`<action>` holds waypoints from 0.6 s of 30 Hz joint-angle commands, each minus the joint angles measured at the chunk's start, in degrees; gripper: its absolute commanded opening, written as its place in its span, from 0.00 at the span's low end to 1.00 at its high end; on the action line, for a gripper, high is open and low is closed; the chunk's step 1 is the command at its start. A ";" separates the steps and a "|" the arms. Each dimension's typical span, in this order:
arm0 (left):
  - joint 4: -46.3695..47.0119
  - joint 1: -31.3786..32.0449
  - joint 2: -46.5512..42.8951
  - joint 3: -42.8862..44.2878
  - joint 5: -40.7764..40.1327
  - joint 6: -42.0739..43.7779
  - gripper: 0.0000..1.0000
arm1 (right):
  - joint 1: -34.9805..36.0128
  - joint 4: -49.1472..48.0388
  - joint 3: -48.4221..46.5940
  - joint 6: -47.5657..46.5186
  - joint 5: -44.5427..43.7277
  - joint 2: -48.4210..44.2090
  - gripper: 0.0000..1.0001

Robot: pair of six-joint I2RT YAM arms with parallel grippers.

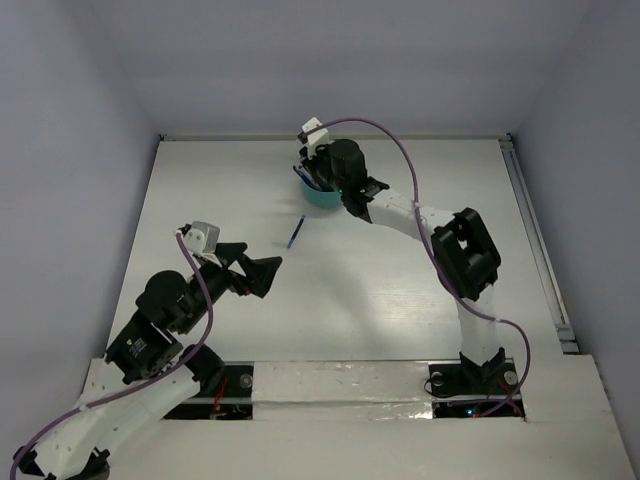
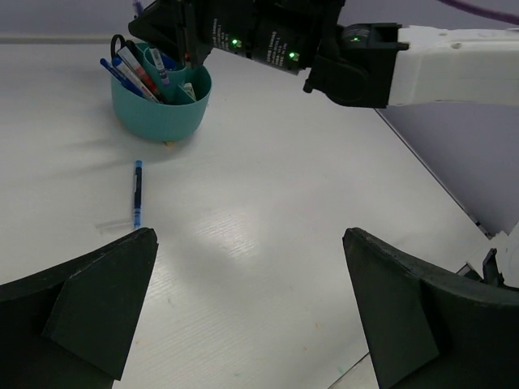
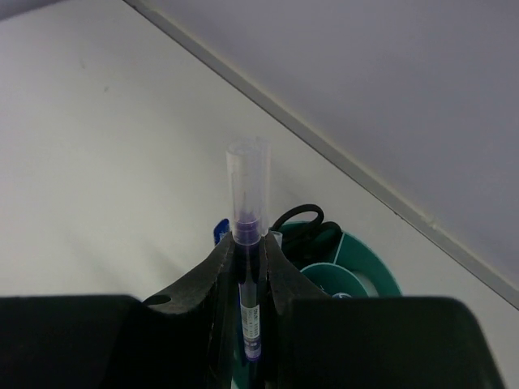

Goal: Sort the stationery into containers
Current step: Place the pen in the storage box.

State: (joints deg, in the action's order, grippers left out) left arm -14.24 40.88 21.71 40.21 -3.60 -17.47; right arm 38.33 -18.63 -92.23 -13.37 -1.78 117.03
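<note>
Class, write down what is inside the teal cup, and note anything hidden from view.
Inside the teal cup are blue pens, a red-and-white pen and black scissor handles. The right gripper, shut on a clear-capped pen, hides part of the cup; its bottom is unseen.

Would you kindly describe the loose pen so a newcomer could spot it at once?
On the white table, find the round teal cup toward the far edge. Just on its near side lies a slim blue pen. It alone lies flat on the tabletop; the other pens stand in or over the cup.
</note>
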 commanded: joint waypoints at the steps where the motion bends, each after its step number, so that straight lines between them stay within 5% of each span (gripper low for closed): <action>1: 1.58 -0.54 -0.44 -0.04 -0.71 0.86 0.99 | -0.71 -6.06 -4.45 -4.47 -1.29 3.28 0.00; 15: 2.29 -2.12 -0.36 -0.30 1.22 1.39 0.99 | -1.24 -11.07 1.96 -4.22 -1.64 3.82 0.00; 18: 2.37 -2.12 -0.18 -0.30 1.57 1.48 0.99 | -1.24 -10.02 2.92 -3.60 -1.82 2.59 0.29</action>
State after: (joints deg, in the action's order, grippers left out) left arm -14.39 39.09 21.61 40.12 -3.05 -16.88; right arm 37.19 -25.04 -90.41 -16.99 -2.59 123.35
